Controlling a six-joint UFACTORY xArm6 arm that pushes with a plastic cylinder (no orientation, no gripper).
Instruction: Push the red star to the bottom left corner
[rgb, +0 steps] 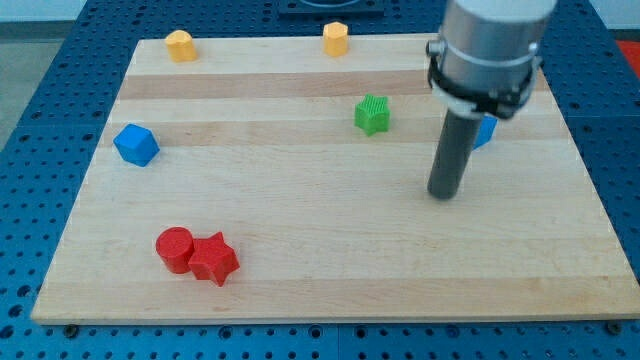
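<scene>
The red star (215, 260) lies near the board's bottom left, touching a red cylinder (174, 248) on its left. My tip (443, 194) is far to the star's right, at the right middle of the wooden board (330, 280), touching no block. A blue block (486, 130) sits just behind the rod, partly hidden by it.
A blue block (136, 145) lies at the left edge. A green star-like block (372, 114) lies at upper centre. A yellow block (180, 45) and an orange-yellow block (335, 39) sit along the top edge. A blue perforated table surrounds the board.
</scene>
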